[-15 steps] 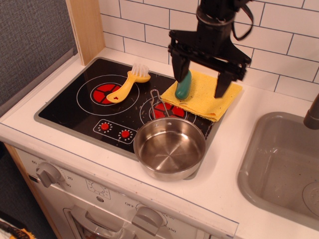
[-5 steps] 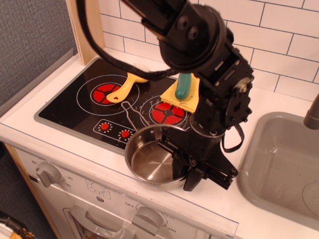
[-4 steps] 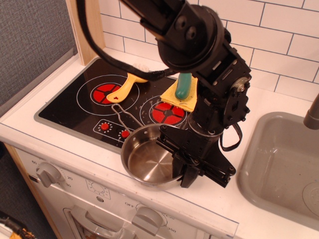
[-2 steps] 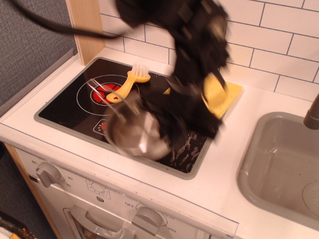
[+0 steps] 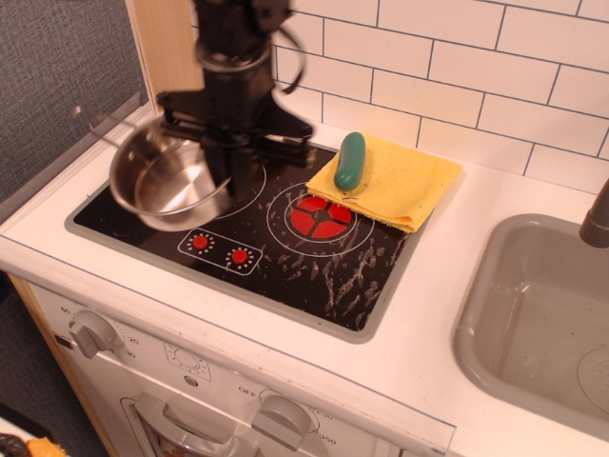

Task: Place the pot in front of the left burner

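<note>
Observation.image view: pot (image 5: 168,181), tilted and slightly blurred, held above the cooktop's (image 5: 314,267) left part, hiding the left burner. Gripper (image 5: 221,152) clamps its right rim. Right burner (image 5: 319,217) exposed; green object (image 5: 349,161) lies on yellow cloth (image 5: 404,183). Sink (image 5: 538,314) at right.

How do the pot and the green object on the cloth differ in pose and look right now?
The pot is tilted, held by the gripper above the cooktop's left side; the green object lies flat on the yellow cloth. The pot is shiny open metal; the green object is matte, solid and elongated. The pot is clearly wider. Both are at the stove area.
</note>
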Controlling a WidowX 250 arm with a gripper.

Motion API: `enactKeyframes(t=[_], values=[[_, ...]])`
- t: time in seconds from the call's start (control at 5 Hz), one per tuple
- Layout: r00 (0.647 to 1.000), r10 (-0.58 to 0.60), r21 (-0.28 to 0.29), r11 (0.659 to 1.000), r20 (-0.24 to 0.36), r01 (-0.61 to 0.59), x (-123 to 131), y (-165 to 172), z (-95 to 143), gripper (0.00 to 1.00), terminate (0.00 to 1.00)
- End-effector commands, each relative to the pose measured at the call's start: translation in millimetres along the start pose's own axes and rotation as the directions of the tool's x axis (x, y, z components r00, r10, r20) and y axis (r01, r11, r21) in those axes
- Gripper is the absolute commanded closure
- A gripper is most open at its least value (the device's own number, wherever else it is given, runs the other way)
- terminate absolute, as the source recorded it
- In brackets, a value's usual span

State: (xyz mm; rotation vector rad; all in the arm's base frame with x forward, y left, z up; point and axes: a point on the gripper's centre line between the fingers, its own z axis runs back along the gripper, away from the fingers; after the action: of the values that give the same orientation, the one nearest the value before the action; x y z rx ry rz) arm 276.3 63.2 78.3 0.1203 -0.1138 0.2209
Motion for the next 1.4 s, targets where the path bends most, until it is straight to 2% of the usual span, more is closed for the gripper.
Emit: enactKeyframes(t=[0.0, 0.4, 0.6, 1.0, 1.2], values=[[0.999, 0.039, 0.043, 0.998, -0.023, -0.038, 11.7, 40.5, -32.2, 1.0, 0.0], [0.994, 0.067, 0.052, 0.997, -0.091, -0.062, 22.5, 56.1, -63.6, 1.0, 0.0], [0.992, 0.098, 0.033, 0.995, -0.08, -0.095, 19.3, 55.5, -59.9, 0.0, 0.0], [0.997, 0.011, 0.004, 1.0, 0.08, -0.011, 23.9, 40.4, -25.5, 0.0, 0.0], [0.994, -0.042, -0.018, 0.999, 0.097, 0.044, 26.4, 30.4, -16.9, 0.0, 0.0]])
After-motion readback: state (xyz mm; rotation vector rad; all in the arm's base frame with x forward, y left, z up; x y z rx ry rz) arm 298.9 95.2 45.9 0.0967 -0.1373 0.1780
